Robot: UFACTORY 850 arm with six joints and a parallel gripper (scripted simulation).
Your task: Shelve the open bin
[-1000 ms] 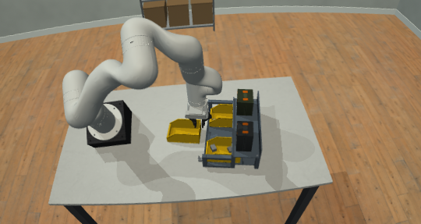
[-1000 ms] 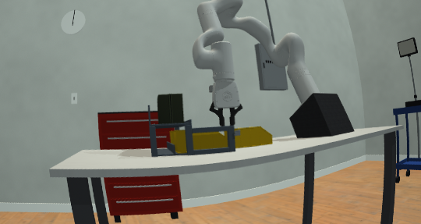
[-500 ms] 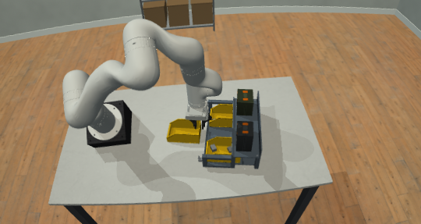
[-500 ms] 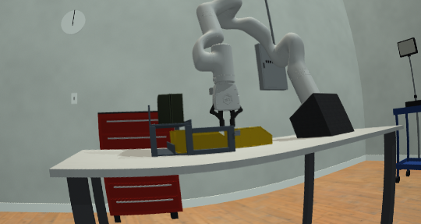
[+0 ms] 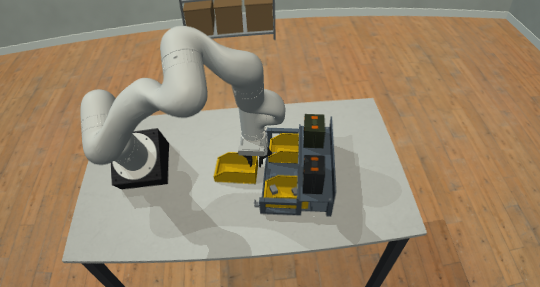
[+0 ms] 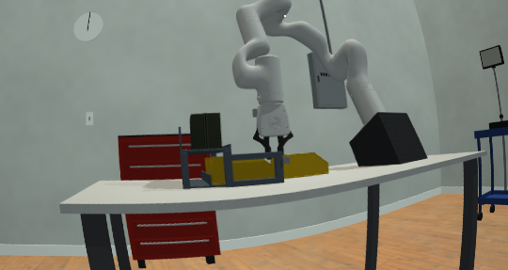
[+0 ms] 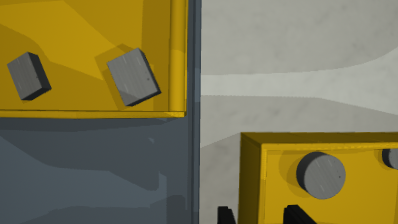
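Note:
The open yellow bin stands on the table just left of the grey shelf; it also shows in the exterior view. In the wrist view the bin holds two grey cylinders. My gripper hangs over the bin's end nearest the shelf. Its fingers stand part open on either side of that end wall, not pressing it. The shelf holds a yellow bin with two grey cubes and a farther yellow bin. The gap lies between them.
Two dark boxes stand on the shelf's upper board. The black robot base sits at the table's left. A red drawer cabinet stands behind the table.

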